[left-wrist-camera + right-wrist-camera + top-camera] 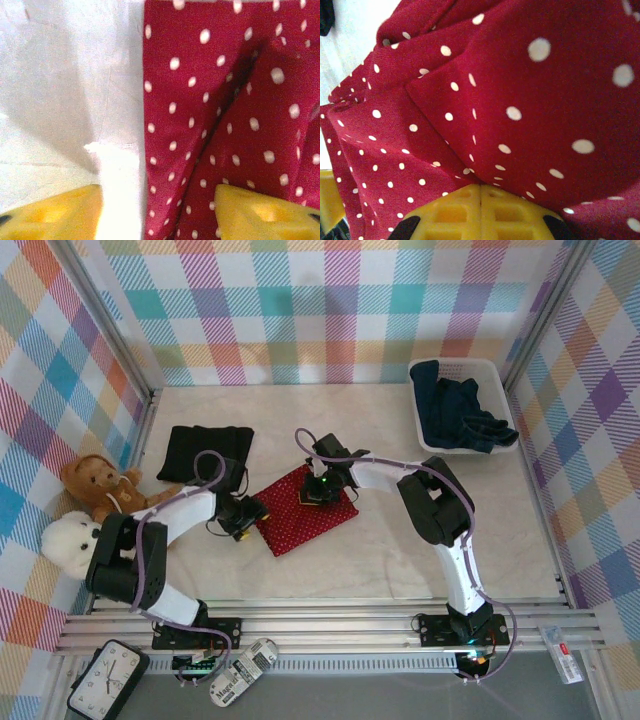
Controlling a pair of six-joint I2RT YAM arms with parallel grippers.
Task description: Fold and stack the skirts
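Central skirt (305,510) mid-table; second skirt (208,452) behind-left of it; basket (470,362) far right holds seemingly two more skirts (455,410); bears (95,490) at left edge.

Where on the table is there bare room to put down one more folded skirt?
Widest free patch: the table right of the right arm, in front of the basket. Also bare: the back strip between the black skirt and the basket, and the front strip below the red skirt. Crowded: the left side, with teddy bears and the left arm.

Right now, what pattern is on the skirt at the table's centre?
The red cloth skirt has small white dots, clearest in the left wrist view.
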